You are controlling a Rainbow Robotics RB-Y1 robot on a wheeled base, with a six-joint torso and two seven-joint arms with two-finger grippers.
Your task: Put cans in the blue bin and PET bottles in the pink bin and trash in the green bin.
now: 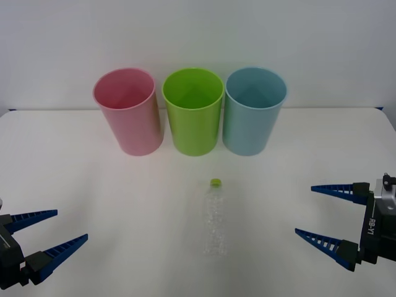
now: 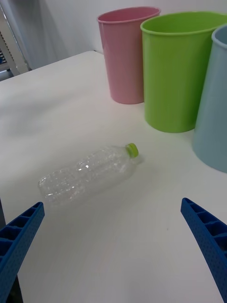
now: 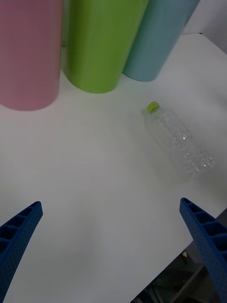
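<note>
quick count of what's on the white counter (image 1: pixel 93 185): three cup-shaped bins total, one of each colour, so one pink bin (image 1: pixel 128 111), one green bin (image 1: pixel 193 111), one blue bin (image 1: pixel 252 110). bottles: just one, a clear crinkly pet bottle (image 1: pixel 215 221) with one yellow-green cap (image 1: pixel 215 182) on it. cans: zero that i can spot, same for loose trash. robot side of things, two pincers, the left pincer (image 1: pixel 52 232) and the right pincer (image 1: pixel 306 210), each with two blue ribbed fingers, so four fingers altogether.
</note>
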